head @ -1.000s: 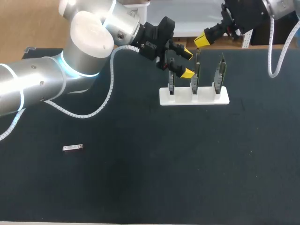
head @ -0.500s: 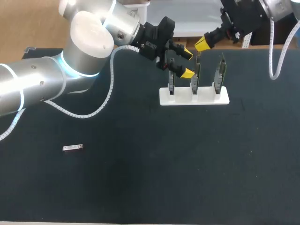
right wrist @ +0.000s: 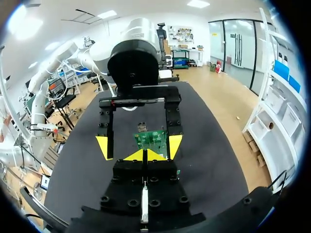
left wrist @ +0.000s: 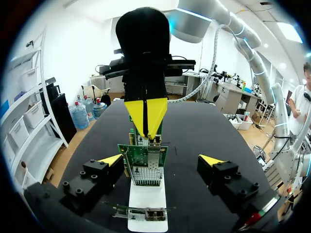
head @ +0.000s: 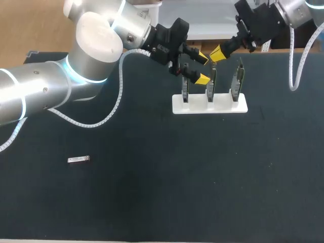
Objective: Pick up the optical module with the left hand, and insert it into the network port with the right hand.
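Optical module [head: 78, 160] lies near the left edge of the worktop [head: 212, 182]; left gripper [head: 202, 69] spread, right gripper [head: 217, 52] pressed together.

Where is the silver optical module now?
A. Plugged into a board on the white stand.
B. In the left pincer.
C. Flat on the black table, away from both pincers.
C: the optical module lies alone on the table, while the open left pincer is by the white stand.

Head: above-behind, looking down on table [head: 152, 197].
Left wrist: close, facing card rack [left wrist: 146, 198].
Right wrist: same card rack, opposite side.
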